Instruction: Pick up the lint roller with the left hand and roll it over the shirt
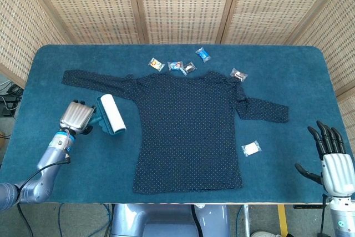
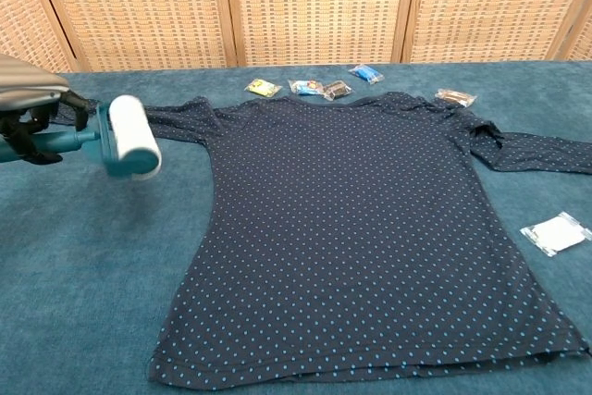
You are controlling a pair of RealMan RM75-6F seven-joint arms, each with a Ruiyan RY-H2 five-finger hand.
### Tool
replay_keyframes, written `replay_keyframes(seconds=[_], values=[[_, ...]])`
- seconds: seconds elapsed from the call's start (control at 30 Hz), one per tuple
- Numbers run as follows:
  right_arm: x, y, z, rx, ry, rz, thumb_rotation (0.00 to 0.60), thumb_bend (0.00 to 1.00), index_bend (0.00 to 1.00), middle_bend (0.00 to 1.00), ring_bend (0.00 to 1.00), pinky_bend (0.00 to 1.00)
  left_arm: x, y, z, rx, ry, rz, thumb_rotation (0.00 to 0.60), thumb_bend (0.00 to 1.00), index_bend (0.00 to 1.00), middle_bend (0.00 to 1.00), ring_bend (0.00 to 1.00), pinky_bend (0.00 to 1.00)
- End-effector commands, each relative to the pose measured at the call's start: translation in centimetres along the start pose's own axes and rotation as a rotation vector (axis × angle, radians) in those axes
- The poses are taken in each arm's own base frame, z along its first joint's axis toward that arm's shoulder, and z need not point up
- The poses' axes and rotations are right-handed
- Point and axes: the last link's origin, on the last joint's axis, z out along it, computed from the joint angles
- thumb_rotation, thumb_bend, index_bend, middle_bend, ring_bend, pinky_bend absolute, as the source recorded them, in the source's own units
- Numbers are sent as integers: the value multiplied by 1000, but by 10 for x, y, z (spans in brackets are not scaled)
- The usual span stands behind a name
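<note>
One lint roller is being gripped by the left hand, left of the one shirt and clear of it. The right hand is being held spread, holding nothing. Six small packets are lying on the desk: five at the shirt's collar, one beside its right hem.

Counted: one shirt, one roller, six wrapped snacks: five far, one white near right.

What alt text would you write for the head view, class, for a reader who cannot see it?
The left robot hand holds a lint roller over the blue table, left of a dark dotted shirt. The right robot hand is open, holding nothing.
</note>
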Motion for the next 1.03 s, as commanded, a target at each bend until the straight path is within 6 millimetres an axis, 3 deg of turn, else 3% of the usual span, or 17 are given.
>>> replay_keyframes(seconds=[0.03, 0.1, 0.3, 0.43, 0.6, 0.83, 1.03], values=[[-1, -1, 0, 1, -3, -5, 600, 108, 130, 0, 0, 0, -1, -8, 0, 28, 12, -47, 600, 469, 0, 0, 0, 6], [-2, -1, 0, 3, -8, -10, 600, 108, 133, 0, 0, 0, -1, -10, 1, 31, 13, -79, 600, 416, 0, 0, 0, 0], [-5, -3, -1, 9, -16, -20, 600, 108, 134, 0, 0, 0, -2, -13, 1, 30, 33, -130, 600, 413, 0, 0, 0, 0], [-4, -2, -1, 5, -12, -21, 600, 108, 134, 0, 0, 0, -7, -16, -11, 29, 59, -186, 600, 413, 0, 0, 0, 0], [-1, 1, -1, -6, -4, -23, 600, 108, 129, 0, 0, 0, -17, -19, -39, 26, 110, -265, 600, 413, 0, 0, 0, 0], [2, 6, 0, -34, 7, -31, 600, 108, 92, 0, 0, 0, -47, -18, -104, 57, 244, -353, 600, 400, 0, 0, 0, 0], [3, 9, 0, -51, 2, -35, 600, 108, 78, 0, 0, 0, -64, -12, -139, 63, 318, -355, 600, 400, 0, 0, 0, 0]])
